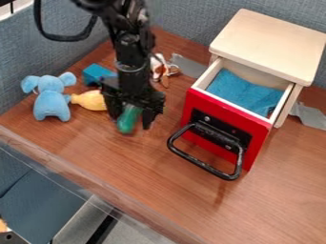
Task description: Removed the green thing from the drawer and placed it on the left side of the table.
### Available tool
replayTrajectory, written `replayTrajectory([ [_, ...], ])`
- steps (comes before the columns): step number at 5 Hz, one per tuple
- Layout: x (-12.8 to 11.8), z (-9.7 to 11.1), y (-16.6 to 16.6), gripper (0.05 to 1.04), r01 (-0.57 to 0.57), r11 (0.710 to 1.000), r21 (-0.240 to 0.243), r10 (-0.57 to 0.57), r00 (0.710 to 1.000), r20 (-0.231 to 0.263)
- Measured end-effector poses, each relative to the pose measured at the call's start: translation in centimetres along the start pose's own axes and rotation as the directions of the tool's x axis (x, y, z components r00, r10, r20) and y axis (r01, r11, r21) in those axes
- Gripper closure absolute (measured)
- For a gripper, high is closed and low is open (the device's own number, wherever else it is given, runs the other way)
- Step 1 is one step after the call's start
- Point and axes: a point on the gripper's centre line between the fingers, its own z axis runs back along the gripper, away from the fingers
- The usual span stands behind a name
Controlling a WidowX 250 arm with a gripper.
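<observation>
The green thing [129,118] slants lengthwise downward between the jaws.

The black pincer [132,121] hangs over the wooden worktop [140,171], a blurred green thing [129,118] at its lower end. Left of the pincer lie a yellow toy [90,100] and, farther left, a blue plush toy [51,102] with round ears; a blue block [96,73] sits to its upper left. Just behind it is a white-and-brown thing [157,67]. Right of the pincer, a pale cabinet [270,40] has its red-fronted drawer [195,106] pulled out, blue cloth [240,92] inside and a black handle [205,166] in front.
</observation>
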Motion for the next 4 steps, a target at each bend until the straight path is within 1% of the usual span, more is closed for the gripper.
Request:
replayTrajectory([
  [1,0.5,1.8,-0.7,0.083,0.026,1.000,0.007,-0.026,0.999,0.043],
  [2,0.7,3.0,-1.8,0.083,0.058,0.998,-0.001,-0.058,0.996,0.072],
  [3,1.0,4.5,-2.5,0.083,0.075,0.997,-0.011,-0.074,0.994,0.082],
  [4,1.3,5.5,-2.9,0.083,0.073,0.997,-0.021,-0.071,0.995,0.073],
])
